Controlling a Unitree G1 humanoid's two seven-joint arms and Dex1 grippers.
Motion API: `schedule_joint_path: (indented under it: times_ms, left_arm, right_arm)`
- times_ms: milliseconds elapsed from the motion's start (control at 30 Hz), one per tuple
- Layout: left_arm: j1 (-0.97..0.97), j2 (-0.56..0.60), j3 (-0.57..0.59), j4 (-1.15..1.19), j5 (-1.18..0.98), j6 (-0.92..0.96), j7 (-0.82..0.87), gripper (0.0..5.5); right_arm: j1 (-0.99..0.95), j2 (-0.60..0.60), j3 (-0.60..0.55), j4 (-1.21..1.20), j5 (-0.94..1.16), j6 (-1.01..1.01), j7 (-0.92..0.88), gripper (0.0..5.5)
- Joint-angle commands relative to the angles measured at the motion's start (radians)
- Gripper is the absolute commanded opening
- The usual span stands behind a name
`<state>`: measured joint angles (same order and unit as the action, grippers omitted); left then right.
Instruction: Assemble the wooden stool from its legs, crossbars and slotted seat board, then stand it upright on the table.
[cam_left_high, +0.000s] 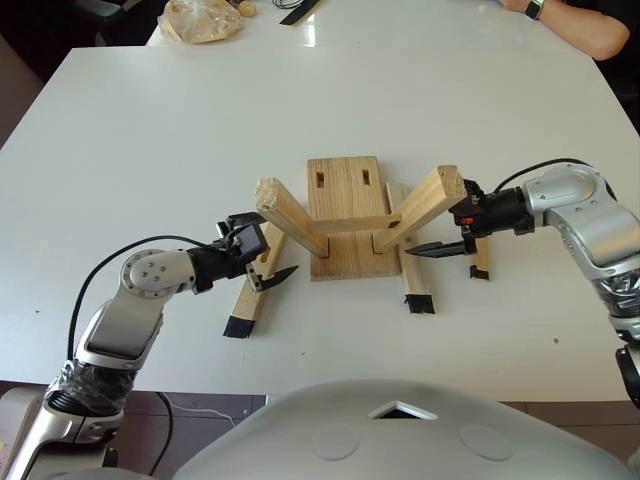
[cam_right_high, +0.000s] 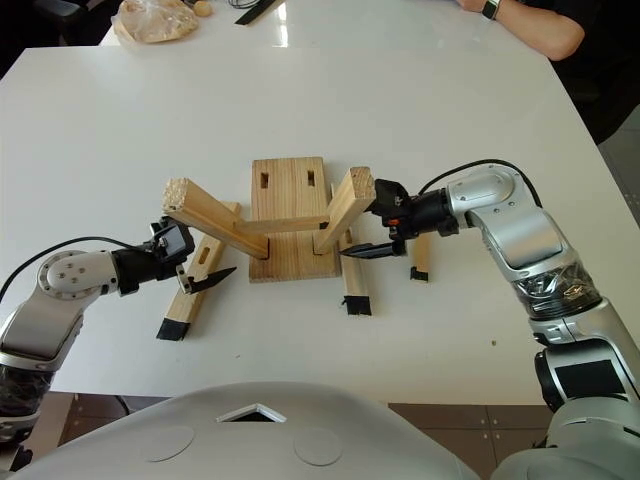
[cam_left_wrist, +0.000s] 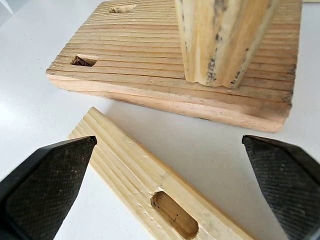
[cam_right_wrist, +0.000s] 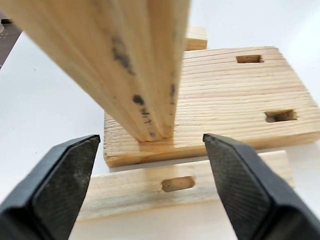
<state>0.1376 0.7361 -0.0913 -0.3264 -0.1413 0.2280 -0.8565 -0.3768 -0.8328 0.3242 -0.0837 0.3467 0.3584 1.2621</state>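
The slotted seat board (cam_left_high: 345, 190) lies flat mid-table. Two legs stand in its near slots and splay outward, the left leg (cam_left_high: 288, 216) and the right leg (cam_left_high: 425, 205), joined by a crossbar (cam_left_high: 347, 224). My left gripper (cam_left_high: 258, 252) is open beside the left leg, just above a loose leg (cam_left_wrist: 165, 200) lying on the table. My right gripper (cam_left_high: 452, 222) is open close to the right leg (cam_right_wrist: 110, 60), which sits ahead of its fingers (cam_right_wrist: 55, 185). Under it lies another loose leg (cam_left_high: 412, 270). A third piece (cam_left_high: 480, 258) lies further right.
A crumpled plastic bag (cam_left_high: 203, 20) and a black object (cam_left_high: 300, 8) sit at the table's far edge. A person's arm (cam_left_high: 585, 28) rests at the far right corner. Bare white table (cam_left_high: 150, 140) spreads around the parts.
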Motion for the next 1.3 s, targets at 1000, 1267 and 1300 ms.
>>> schedule_joint_path:
  times_ms: [1000, 1267, 1300]
  left_arm:
    - [0.233, -0.524, -0.01, -0.531, 0.295, 0.116, 0.852, 4.63]
    - [0.135, -0.586, -0.217, -0.438, 0.415, 0.167, 0.844, 4.63]
    - [0.136, -0.581, -0.211, -0.432, 0.419, 0.167, 0.837, 4.63]
  right_arm:
    - [0.508, 0.559, -0.37, -0.662, -0.133, 0.26, -1.146, 2.83]
    - [0.38, 0.633, -0.008, -0.548, -0.19, 0.323, -1.084, 2.83]
    - [0.381, 0.637, -0.028, -0.532, -0.192, 0.324, -1.089, 2.83]
